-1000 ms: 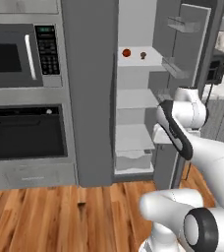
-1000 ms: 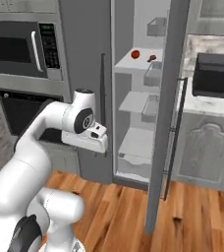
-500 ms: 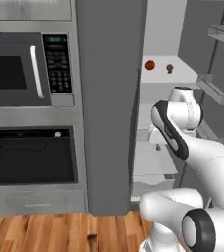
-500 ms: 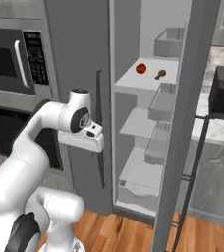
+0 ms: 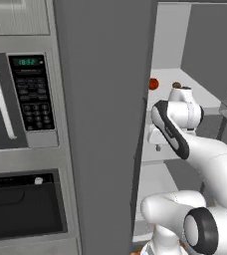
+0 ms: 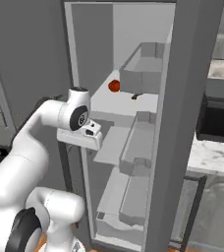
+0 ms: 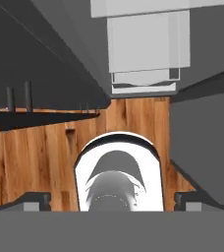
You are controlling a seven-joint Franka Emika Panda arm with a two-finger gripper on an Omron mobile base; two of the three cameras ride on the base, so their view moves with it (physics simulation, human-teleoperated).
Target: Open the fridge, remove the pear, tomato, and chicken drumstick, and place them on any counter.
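Note:
The fridge (image 5: 105,124) stands open, its white shelves showing between the dark doors. The tomato (image 5: 154,83) (image 6: 114,86) is small, red and glossy, and it rests on an upper shelf with a small brown lump (image 5: 176,85) beside it. I cannot make out the pear or the chicken drumstick. My gripper (image 5: 158,144) (image 6: 80,140) hangs at the fridge opening, one shelf lower than the tomato and apart from it. It points down at the wood floor. In the hand view the gripper (image 7: 112,199) is open and empty, its fingertips (image 7: 35,199) far apart. The counter (image 6: 210,157) shows at the right.
A microwave (image 5: 16,99) and a black oven (image 5: 21,209) fill the column left of the fridge. The right fridge door (image 6: 178,123) carries grey door bins (image 6: 143,74) close to my arm. A black appliance (image 6: 217,118) sits on the marble top.
The base has driven closer to the fridge, so the whole scene has grown and shifted. The hand now sits higher against the shelves, nearer the tomato's level.

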